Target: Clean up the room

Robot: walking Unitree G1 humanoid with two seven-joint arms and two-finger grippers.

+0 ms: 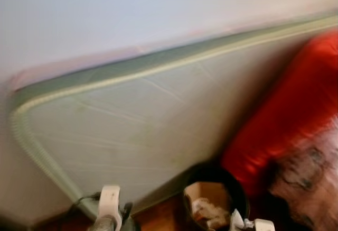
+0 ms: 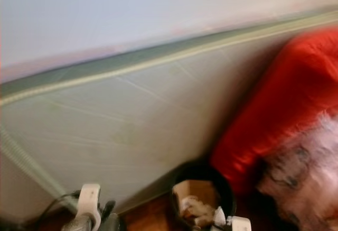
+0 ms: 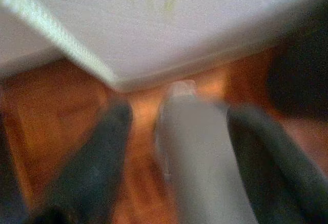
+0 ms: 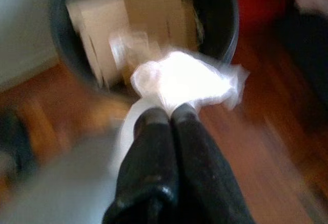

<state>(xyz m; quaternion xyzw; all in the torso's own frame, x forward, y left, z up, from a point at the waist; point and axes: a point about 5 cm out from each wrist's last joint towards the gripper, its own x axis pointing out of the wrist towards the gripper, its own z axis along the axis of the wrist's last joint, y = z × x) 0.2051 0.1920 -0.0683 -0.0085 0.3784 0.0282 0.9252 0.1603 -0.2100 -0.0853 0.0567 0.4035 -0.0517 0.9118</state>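
The crumpled white plastic wrapper [image 4: 182, 83] is pinched at the tips of my right gripper [image 4: 170, 114], whose jaws are pressed together on it. It hangs just in front of the rim of the black waste bin [image 4: 225, 26], above the wooden floor [image 4: 266, 147]. Inside the bin lies an open brown cardboard box [image 4: 138, 16] with some pale crumpled scraps beside it.

From my head I see the same bin [image 1: 211, 174] low in front of me, standing on the floor against the lower edge of a mattress [image 1: 137, 130]. The mattress leans on its side against the pale wall [image 1: 132, 14], its border piped in light green. To the right of the bin is a red cushion-like bulk [image 1: 285, 109], and lower right of that a fuzzy whitish fabric with dark marks [image 1: 311, 173]; the blur keeps me from saying more of it.

My left gripper [image 3: 177, 126] is held above the floor near the mattress's lower corner [image 3: 120, 83]. Its jaws are spread, and a grey blurred shape [image 3: 200, 157] sits between them; I cannot tell what it is or whether it is touched.
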